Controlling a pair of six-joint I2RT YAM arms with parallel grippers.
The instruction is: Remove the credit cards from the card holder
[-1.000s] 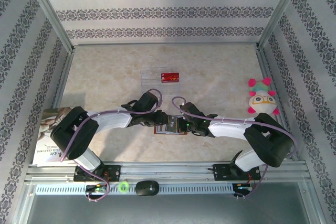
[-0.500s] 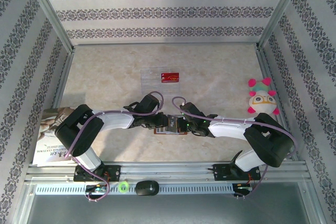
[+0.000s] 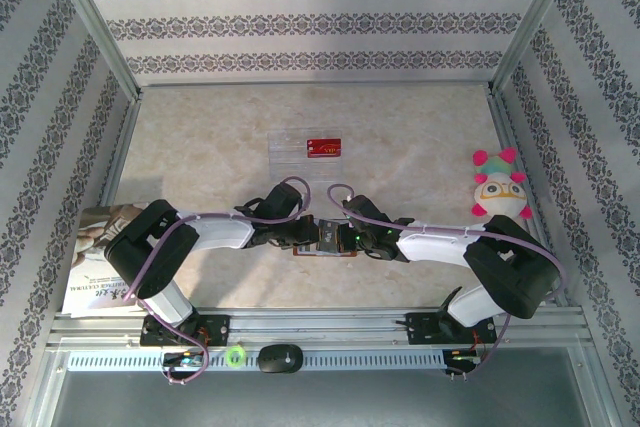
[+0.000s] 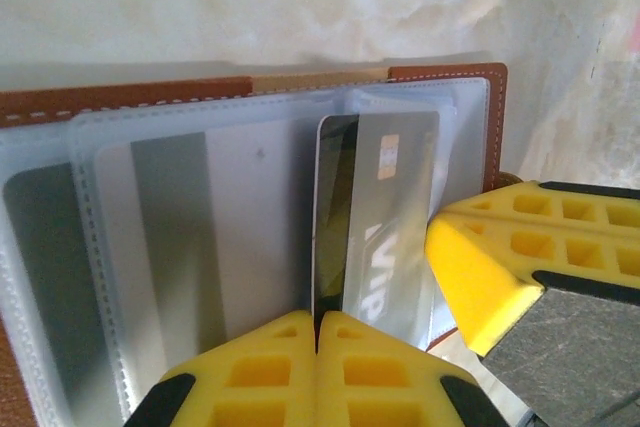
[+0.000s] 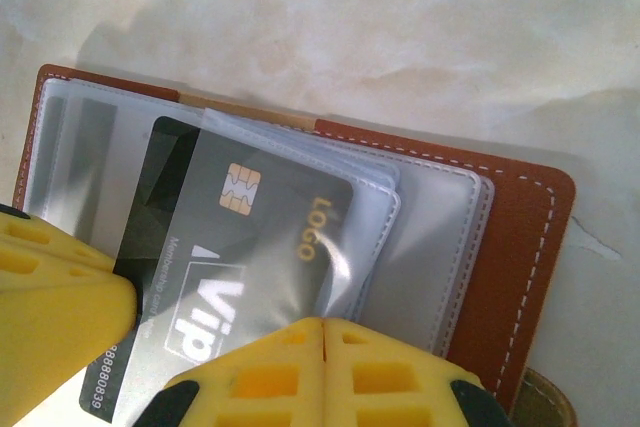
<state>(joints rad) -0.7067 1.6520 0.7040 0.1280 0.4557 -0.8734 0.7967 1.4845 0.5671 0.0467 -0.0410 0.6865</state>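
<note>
The brown leather card holder (image 5: 515, 247) lies opened flat on the bench (image 3: 410, 127), midway between the two arm bases, its clear sleeves (image 5: 425, 237) facing up so the cards can slide out sideways. The black VIP card (image 5: 250, 237) sits partly inside one sleeve, with its chip end under the plastic and its printed end sticking out past the sleeve's mouth.

The left jaws are clenched on that exposed end. In the left wrist view the card's edge runs straight down into the seam between the two yellow pads, a thin pinch suited to a flat plastic card. The right jaws are clenched too and sit at the near edge of the sleeves, just beside the card. They seem placed there to pin the holder so it does not drag along when the card is pulled. Whether they nip a sleeve or only press on it, I cannot tell.

A red card (image 3: 324, 147) rests on the clear tray (image 3: 288, 150) farther back, well apart from the holder, so one card looks done. The black one looks ready to be drawn free; the risk is the light holder lifting with it.
</note>
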